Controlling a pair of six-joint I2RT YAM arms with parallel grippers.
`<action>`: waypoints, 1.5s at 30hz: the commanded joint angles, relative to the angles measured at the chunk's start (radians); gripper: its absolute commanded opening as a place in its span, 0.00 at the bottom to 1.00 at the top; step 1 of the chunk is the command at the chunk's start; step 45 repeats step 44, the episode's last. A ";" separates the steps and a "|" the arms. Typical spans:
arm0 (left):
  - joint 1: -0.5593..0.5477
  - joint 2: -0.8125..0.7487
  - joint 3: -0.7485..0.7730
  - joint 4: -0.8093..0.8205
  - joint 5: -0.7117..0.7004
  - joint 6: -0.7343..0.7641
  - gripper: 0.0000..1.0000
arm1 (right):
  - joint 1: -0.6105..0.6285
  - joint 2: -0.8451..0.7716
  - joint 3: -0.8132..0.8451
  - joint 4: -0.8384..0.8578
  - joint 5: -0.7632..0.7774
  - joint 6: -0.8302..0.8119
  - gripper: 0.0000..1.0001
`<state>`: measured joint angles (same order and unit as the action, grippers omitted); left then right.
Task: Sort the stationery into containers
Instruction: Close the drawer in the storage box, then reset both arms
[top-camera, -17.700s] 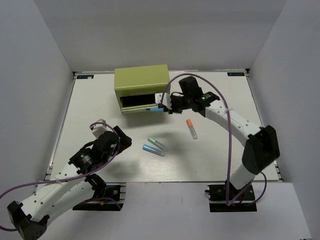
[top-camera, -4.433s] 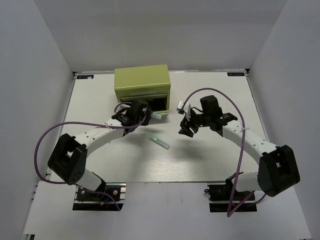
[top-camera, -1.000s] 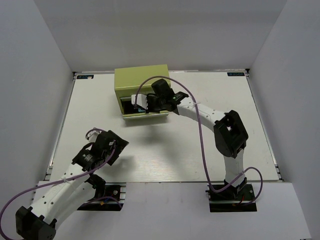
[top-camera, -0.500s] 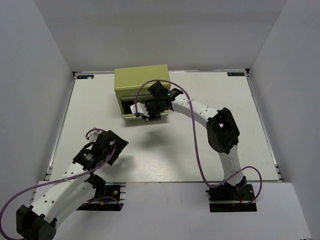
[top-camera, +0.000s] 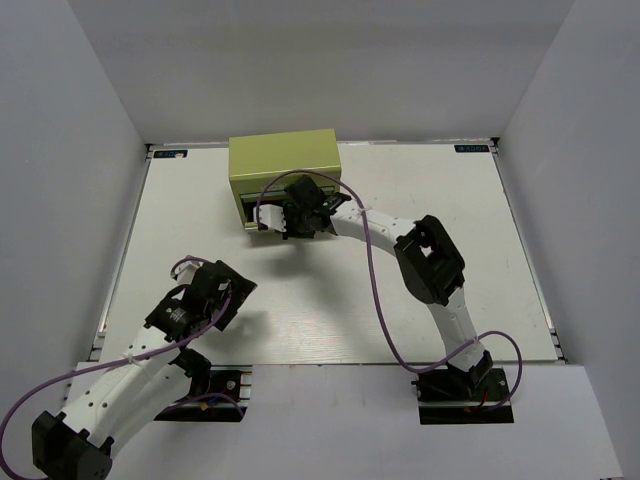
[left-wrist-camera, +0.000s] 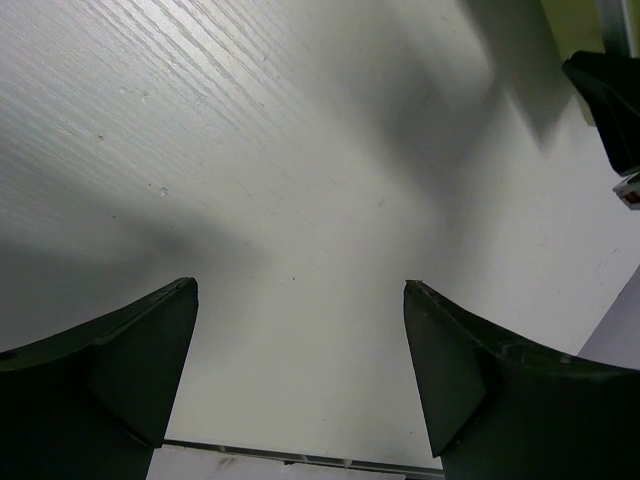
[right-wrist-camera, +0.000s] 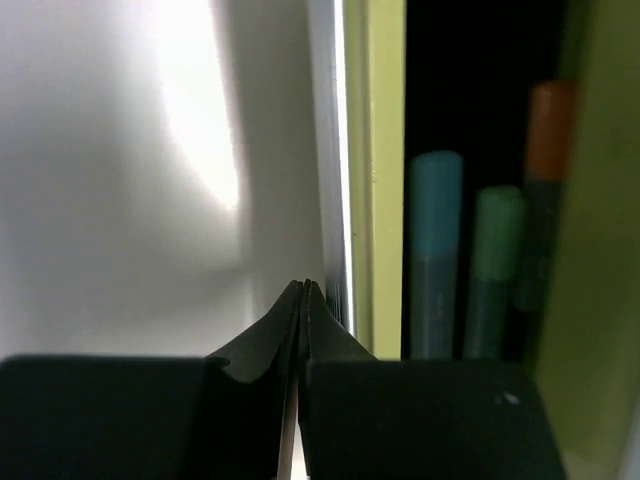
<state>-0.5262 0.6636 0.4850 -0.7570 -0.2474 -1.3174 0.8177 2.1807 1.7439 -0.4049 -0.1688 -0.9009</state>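
Observation:
The olive-green chest stands at the back of the table, its lower drawer pulled partly out. Lying side by side in that drawer are a light blue marker, a green one and an orange-capped one. My right gripper is shut on nothing, its tips just outside the drawer's front panel; from above it sits low at the chest's front. Near the table's front left, my left gripper hangs wide open over bare tabletop, seen from above at the left gripper.
The white table is walled in by pale panels on three sides. The right arm's purple cable loops over the table's middle. In the left wrist view, the right arm's dark wrist shows at the upper right.
My right gripper has shut and moved down to the chest's front, just outside the drawer. The left arm has moved down a little.

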 joint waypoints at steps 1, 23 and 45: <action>0.002 -0.010 0.018 -0.008 -0.020 -0.005 0.94 | -0.005 0.002 -0.006 0.230 0.207 0.043 0.00; 0.002 -0.047 0.046 0.027 -0.009 0.066 0.95 | -0.008 -0.153 -0.144 0.226 0.071 0.134 0.03; -0.018 0.102 0.173 0.435 0.163 0.561 1.00 | -0.110 -0.866 -0.702 0.350 0.241 0.645 0.90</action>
